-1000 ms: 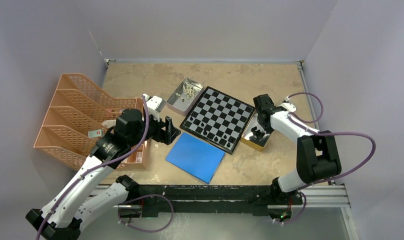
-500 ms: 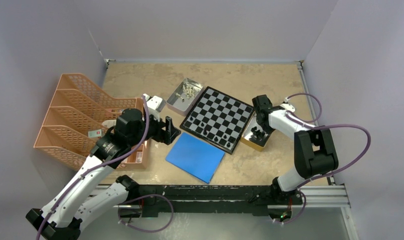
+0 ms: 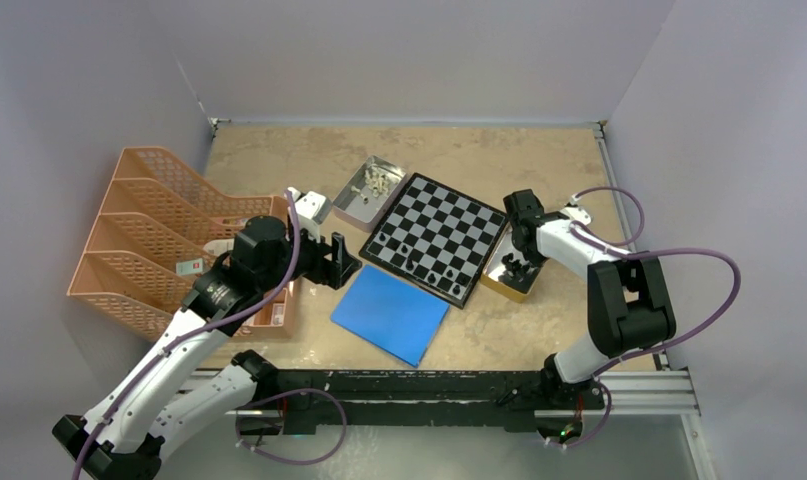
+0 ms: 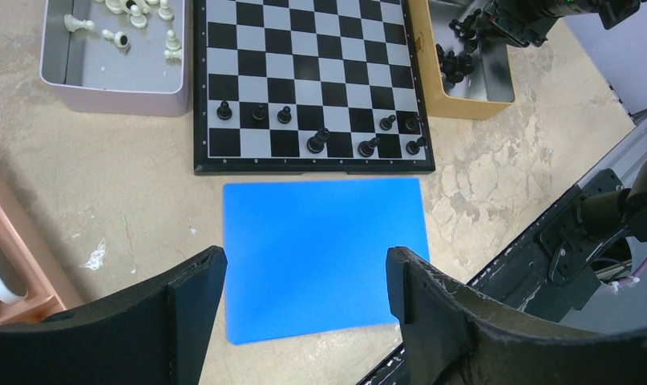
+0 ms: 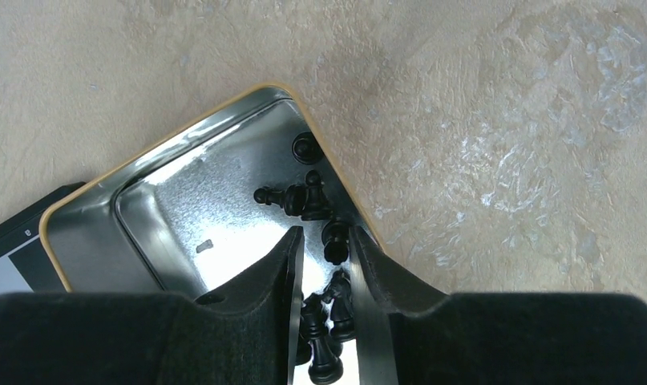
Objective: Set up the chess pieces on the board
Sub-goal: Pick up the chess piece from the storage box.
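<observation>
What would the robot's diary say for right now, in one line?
left gripper open over blue sheet | right gripper open, straddling black piece in gold tin | board: black pieces on near rows

Black and silvery-white checks on the board (image 4: 312, 48). Glossy black chess pieces (image 4: 317, 142), plain blue sheet (image 4: 324, 257). Mottled beige table (image 4: 103, 200).

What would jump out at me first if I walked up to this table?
Probably the black-and-silver chessboard mid-table, with a handful of black chess pieces standing on the two rows nearest the arms, and the bright blue sheet lying just in front of it. Next is the right gripper, down in a yellow-rimmed tin of more black pieces beside the board's right edge, its fingers straddling one of them.
</observation>
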Controlling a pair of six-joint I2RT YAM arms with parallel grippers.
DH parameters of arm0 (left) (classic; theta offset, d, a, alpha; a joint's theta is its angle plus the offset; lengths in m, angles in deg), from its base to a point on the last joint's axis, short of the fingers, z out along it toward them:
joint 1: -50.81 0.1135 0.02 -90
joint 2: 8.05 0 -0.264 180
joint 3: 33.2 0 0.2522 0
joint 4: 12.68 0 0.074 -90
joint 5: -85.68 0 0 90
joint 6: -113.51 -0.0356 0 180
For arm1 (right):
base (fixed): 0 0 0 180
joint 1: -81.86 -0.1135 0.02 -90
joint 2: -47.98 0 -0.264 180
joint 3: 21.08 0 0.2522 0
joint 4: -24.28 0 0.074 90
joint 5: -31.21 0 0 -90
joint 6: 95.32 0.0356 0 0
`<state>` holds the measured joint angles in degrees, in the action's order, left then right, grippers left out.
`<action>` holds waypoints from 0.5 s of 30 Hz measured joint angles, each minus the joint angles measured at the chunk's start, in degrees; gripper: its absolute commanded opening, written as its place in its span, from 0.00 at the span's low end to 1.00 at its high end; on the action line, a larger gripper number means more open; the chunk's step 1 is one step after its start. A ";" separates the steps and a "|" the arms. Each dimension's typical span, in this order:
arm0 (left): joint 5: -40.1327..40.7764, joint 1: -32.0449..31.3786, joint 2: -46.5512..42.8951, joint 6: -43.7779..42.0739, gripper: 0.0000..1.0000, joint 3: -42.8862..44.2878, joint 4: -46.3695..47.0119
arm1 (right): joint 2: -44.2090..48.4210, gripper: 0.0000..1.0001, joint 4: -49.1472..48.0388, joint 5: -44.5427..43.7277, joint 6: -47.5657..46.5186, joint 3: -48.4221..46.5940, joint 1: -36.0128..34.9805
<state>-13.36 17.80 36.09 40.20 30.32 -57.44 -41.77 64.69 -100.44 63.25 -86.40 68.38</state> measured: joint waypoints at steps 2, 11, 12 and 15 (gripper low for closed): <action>0.00 0.00 0.11 0.00 0.73 0.00 0.02 | 0.00 0.31 -0.07 -0.02 0.07 0.02 0.00; 0.02 0.00 0.13 0.00 0.73 0.00 0.00 | -0.42 0.31 -0.50 0.09 0.04 0.02 0.00; 0.02 0.00 0.13 0.00 0.73 0.00 0.00 | -0.68 0.31 -0.55 0.13 0.04 0.02 0.00; 0.02 0.00 0.13 0.00 0.73 0.00 0.00 | -1.31 0.29 -0.72 0.42 0.04 0.02 0.00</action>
<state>-13.34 17.80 36.22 40.20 30.32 -57.44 -43.08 63.97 -100.02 63.30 -86.37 68.38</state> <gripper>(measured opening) 0.729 0.307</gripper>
